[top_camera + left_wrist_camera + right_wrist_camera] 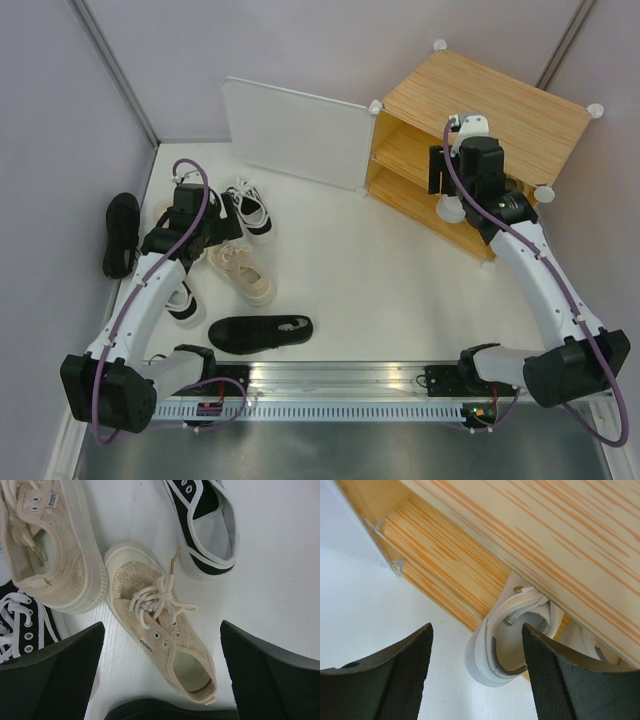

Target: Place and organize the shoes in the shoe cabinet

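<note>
The shoe cabinet (490,105) stands at the back right, its white door (295,132) swung open. A white shoe (500,650) lies on the upper shelf with its heel sticking out over the edge (450,208). My right gripper (477,675) is open around that heel, and its left finger (385,680) is clear of the shoe. On the left my open left gripper (162,680) hovers over a cream shoe (160,630). A second cream shoe (50,555) and a black shoe with white trim (205,530) lie close by.
An all-black shoe (122,233) lies against the left wall and another (260,333) near the front rail. A black-and-white shoe (183,300) sits under my left arm. A wooden inner shelf (400,150) divides the cabinet.
</note>
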`<state>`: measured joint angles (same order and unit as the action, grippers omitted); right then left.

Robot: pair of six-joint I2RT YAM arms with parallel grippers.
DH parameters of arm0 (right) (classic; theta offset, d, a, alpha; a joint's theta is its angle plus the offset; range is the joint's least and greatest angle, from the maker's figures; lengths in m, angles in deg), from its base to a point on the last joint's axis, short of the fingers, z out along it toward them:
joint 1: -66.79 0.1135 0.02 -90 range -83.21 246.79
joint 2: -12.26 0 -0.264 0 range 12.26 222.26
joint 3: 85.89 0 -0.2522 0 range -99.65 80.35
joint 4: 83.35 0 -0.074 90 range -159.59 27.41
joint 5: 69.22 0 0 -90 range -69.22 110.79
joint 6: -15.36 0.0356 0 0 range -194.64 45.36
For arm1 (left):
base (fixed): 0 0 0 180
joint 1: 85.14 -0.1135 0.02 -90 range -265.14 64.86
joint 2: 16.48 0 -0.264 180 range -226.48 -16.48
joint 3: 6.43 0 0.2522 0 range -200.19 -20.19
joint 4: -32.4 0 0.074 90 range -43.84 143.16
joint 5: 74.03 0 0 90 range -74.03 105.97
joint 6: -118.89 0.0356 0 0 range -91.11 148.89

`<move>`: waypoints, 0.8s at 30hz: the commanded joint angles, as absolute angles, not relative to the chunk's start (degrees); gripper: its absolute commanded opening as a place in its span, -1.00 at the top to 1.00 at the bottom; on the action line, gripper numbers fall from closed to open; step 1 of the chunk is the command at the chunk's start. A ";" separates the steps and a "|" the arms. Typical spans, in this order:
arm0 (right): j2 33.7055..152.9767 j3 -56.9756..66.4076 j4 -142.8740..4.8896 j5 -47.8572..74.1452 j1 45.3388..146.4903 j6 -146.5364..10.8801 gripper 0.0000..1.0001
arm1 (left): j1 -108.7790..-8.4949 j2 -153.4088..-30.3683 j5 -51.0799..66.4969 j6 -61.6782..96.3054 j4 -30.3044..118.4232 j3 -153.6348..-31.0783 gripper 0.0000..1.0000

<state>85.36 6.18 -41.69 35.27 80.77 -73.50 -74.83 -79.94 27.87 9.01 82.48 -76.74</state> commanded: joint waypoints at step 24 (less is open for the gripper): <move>67.63 34.56 -63.61 53.74 81.90 -50.93 -0.73 | -74.77 -78.01 27.57 11.23 80.70 -76.61 -0.97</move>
